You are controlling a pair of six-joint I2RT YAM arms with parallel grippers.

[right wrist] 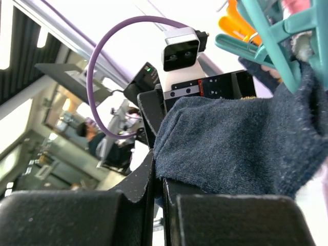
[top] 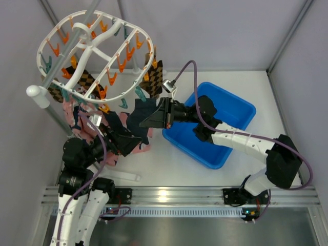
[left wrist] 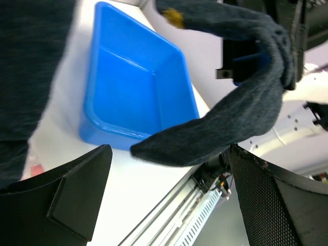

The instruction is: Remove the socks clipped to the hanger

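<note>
Hanging tilted at the upper left of the top view, the hanger (top: 97, 51) is slung on a grey pole (top: 66, 56), its oval frame lined with orange and teal clips. To its right a blue bin (top: 228, 120) sits on the white table (top: 169, 164).

The right arm (top: 246, 143) rises from its base at the lower right, bends at the elbow and stretches level across the bin toward the hanger's lower rim. The left arm (top: 77, 164) stands nearly upright from the lower left, its wrist tipped in under the hanging socks.

Checkered socks (top: 154, 77) hang off the rim, pink socks (top: 77, 115) droop beneath it on the left, and a navy sock (top: 141, 110) hangs between the two wrists.

The right gripper (right wrist: 160, 174) has its fingers pressed together, pinching the navy sock; the fabric bunches above them and runs up toward a teal clip (right wrist: 271, 46).

The left gripper (left wrist: 164, 205) is spread wide, nothing between its fingers (left wrist: 72, 195), with the navy sock draped just in front of it.
</note>
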